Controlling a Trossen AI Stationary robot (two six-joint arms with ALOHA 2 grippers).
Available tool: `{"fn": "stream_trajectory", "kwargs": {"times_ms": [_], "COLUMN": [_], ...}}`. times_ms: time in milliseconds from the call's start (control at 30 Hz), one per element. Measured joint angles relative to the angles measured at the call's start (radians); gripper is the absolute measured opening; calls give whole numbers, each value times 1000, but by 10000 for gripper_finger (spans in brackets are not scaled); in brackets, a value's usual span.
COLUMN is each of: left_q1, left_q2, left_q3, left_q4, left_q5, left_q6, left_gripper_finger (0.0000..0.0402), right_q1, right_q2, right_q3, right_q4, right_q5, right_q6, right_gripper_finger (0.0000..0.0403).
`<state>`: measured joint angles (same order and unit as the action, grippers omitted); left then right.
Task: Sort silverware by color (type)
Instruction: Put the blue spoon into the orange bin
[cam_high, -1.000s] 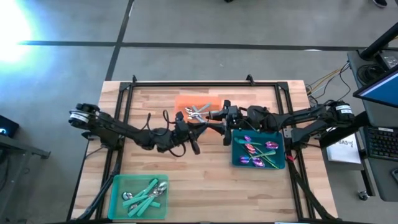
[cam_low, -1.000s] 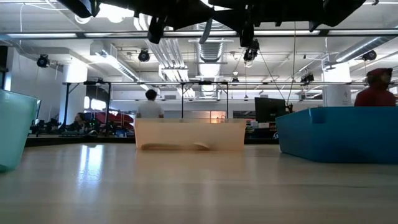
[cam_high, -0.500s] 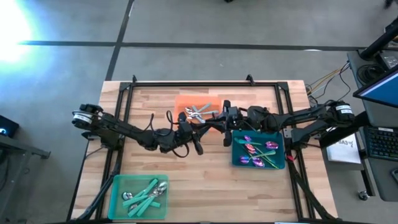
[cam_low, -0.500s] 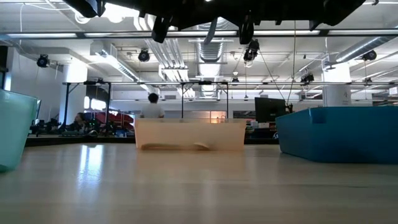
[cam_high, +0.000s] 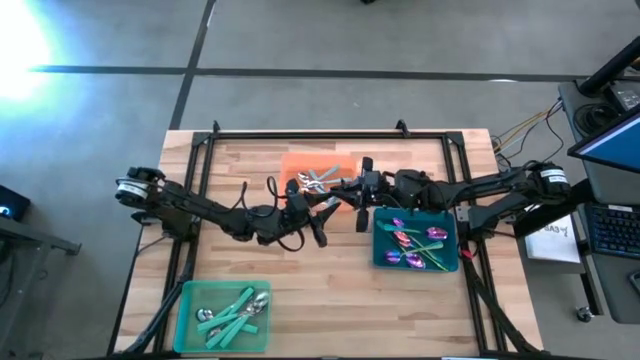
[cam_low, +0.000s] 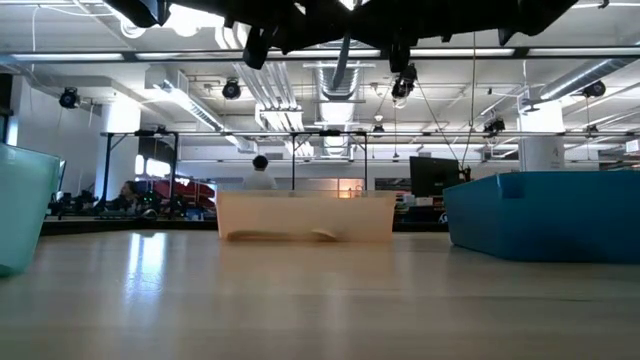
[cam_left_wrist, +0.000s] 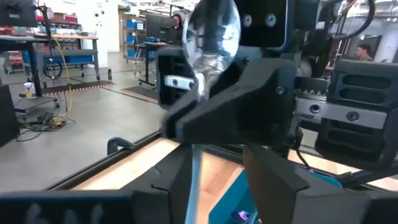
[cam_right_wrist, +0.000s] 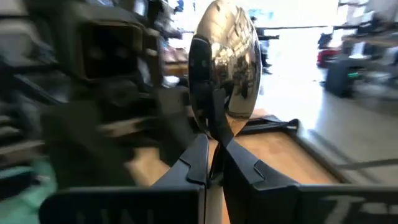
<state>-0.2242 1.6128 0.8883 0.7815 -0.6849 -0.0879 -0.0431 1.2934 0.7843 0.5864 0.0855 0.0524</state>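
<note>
From above, the two arms crowd together over the middle of the desk (cam_high: 300, 290), so the shiny silver spoon (cam_high: 330, 206) between them shows only as a thin pale sliver. In the level view the arms are cut off at the upper edge and the contents of the trays are hidden behind their walls.

The right wrist view shows the right pincer (cam_right_wrist: 211, 163) clamped on the spoon's neck, its polished bowl upright and mirroring the room. The left wrist view shows the same spoon bowl (cam_left_wrist: 211, 31) raised ahead of the left pincer (cam_high: 312, 222), with the handle running down between its two dark fingers; whether those fingers press on the handle cannot be told.

The spoon hangs above the desk just beside the orange tray (cam_high: 300, 165), which holds silver pieces (cam_high: 318, 180). Purple-pink utensils (cam_high: 412, 243) lie in the teal tray (cam_high: 450, 262), and teal-handled utensils (cam_high: 232, 314) in the green tray (cam_high: 190, 300).
</note>
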Motion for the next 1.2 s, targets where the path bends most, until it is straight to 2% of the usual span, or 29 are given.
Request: {"fn": "stream_trajectory", "kwargs": {"times_ms": [233,300,400,667,833,1000,1200], "left_q1": [-13,-21,-33,-66,-83,-102,-125], "left_q2": [-27,-34,-56,-154,-205,-259,-323], "left_q3": [3,3,3,2,2,2,2], "left_q4": [-112,-119,-144,-389,-472,-580,-703], "left_q5": [22,20,20,16,15,13,13], "left_q6": [-10,-3,0,-91,-119,-164,-229], "left_gripper_finger": [158,159,158,151,147,145,145], "right_q1": [-14,-27,-60,-127,-138,-145,-158], "right_q2": [2,13,51,245,354,431,479], "right_q3": [111,139,155,168,217,276,363], "right_q4": [-246,-310,-356,-354,-356,-471,-654], "right_q5": [247,283,283,275,273,277,282], "right_q6": [-172,-194,-184,-158,-157,-155,-93], "right_gripper_finger": [13,13,13,13,13,18,63]}}
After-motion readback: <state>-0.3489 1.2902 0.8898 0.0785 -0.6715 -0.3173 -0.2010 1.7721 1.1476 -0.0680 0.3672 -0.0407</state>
